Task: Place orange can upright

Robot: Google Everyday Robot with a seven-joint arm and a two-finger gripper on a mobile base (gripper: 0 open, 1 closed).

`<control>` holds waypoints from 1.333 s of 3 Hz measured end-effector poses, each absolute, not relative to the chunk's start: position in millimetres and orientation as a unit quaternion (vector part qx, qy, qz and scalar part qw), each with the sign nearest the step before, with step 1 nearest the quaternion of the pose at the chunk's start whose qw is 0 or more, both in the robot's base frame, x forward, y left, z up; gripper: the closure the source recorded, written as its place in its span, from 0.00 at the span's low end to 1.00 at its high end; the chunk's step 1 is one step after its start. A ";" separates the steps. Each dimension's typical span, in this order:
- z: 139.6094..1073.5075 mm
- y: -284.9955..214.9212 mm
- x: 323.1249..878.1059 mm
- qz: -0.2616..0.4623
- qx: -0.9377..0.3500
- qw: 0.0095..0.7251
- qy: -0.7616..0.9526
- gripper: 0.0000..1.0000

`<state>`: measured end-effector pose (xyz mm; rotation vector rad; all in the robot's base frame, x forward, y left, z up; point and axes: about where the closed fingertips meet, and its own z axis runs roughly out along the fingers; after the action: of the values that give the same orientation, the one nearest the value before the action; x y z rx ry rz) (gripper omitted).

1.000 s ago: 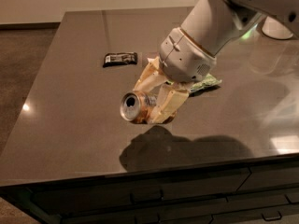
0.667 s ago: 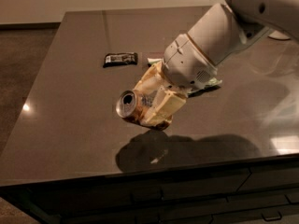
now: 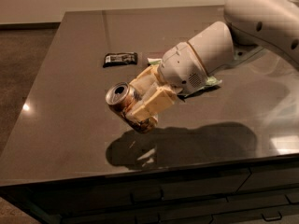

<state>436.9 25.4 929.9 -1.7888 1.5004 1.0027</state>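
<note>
My gripper [image 3: 138, 101] is shut on the orange can [image 3: 122, 98] and holds it in the air above the front middle of the dark table [image 3: 65, 125]. The can is tilted, its silver pull-tab lid facing up and to the left, its bottom end low at the right under the cream fingers [image 3: 152, 104]. Its shadow lies on the table just below. The white arm comes in from the upper right.
A small black wrapper [image 3: 120, 59] lies on the table behind the can. A green snack bag [image 3: 209, 82] is mostly hidden behind the wrist. The table's front edge is near, with drawers [image 3: 187, 204] below it.
The gripper has rotated and the can's lid now points more upward. The gripper has stayed at about the same height above the table.
</note>
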 end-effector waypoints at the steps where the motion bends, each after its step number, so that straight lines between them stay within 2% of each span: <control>1: 928.7 31.3 442.9 0.417 -0.642 0.315 0.562 1.00; 4: 917.4 29.3 449.7 0.466 -0.592 0.370 0.543 1.00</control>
<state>449.7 29.3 917.4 -1.5193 1.3934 1.1964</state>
